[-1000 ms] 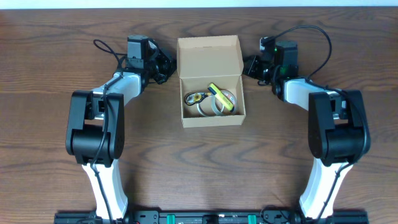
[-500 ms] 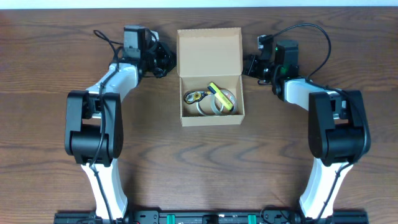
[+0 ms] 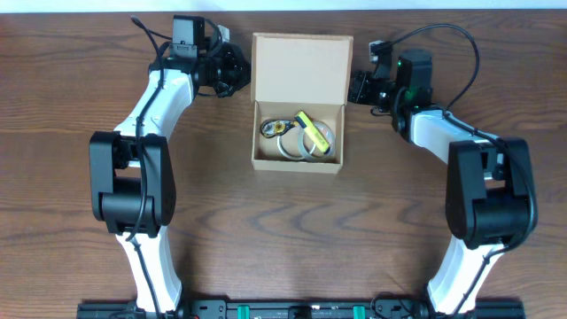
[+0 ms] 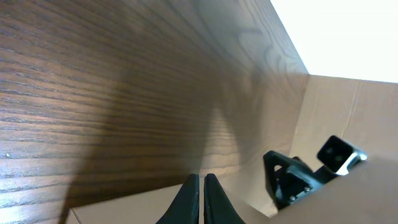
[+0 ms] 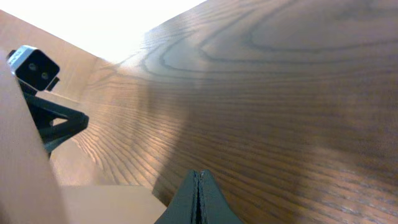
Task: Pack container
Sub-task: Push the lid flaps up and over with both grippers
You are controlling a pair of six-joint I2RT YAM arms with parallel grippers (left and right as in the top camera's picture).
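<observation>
the small tan cardboard box sits mid-table, flap open, tape rolls inside. over the last second both arms rose. the left gripper and right gripper are pinched closed at the lid's side edges, probably to fold the lid; whether the left one touches it can't be told.

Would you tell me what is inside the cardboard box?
The cardboard box holds tape rolls, a yellow stick lying across them and a small dark item. Anything beneath them is hidden.

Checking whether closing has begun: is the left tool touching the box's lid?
Cannot tell. Overhead, the left tool is at the lid's side edge; no gap or contact shows plainly.
</observation>
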